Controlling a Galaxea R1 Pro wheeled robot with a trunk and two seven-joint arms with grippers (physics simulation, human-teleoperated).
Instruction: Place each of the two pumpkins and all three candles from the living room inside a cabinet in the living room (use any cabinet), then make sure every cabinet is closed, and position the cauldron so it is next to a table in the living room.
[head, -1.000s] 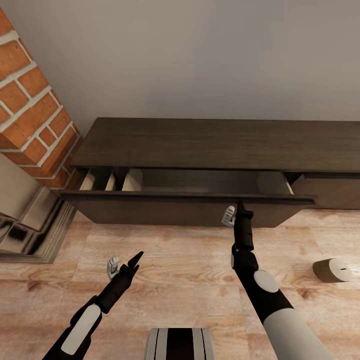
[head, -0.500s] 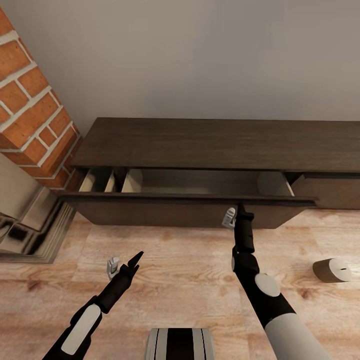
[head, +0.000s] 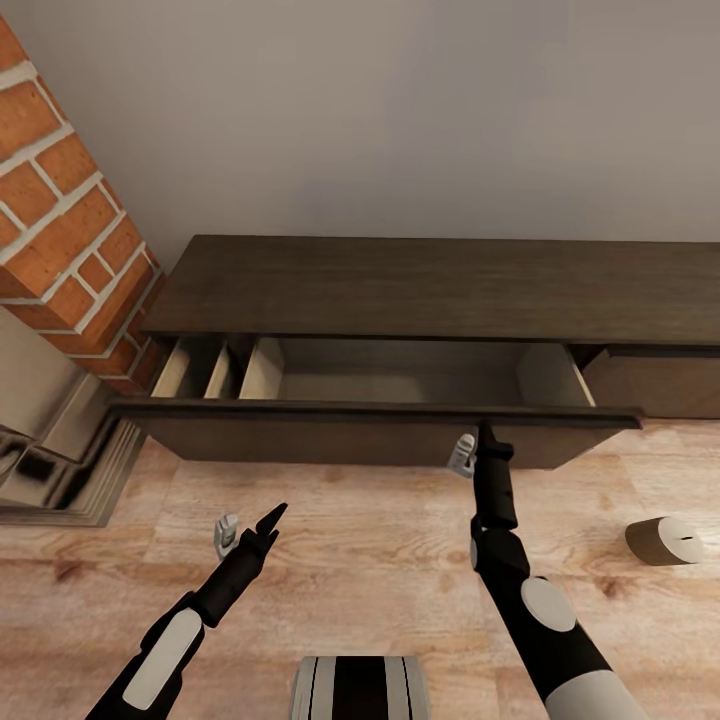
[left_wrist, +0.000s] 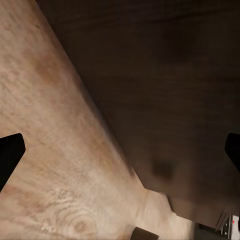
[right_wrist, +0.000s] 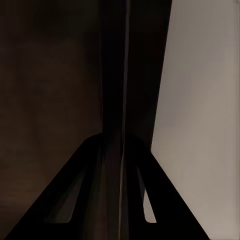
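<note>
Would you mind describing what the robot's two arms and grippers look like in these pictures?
Both arms are slim and black with pale grey-white shell panels on the forearms. The left gripper and right gripper each have two black pointed fingers, with a small light grey part beside them. In the right wrist view the fingers appear as dark tapering wedges. No cables or markings are visible.

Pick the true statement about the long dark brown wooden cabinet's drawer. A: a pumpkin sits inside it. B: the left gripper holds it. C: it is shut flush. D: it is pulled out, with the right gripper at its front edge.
D: the drawer of the long dark brown wooden cabinet stands open, its pale inside showing, with the right gripper at its front edge.
</note>
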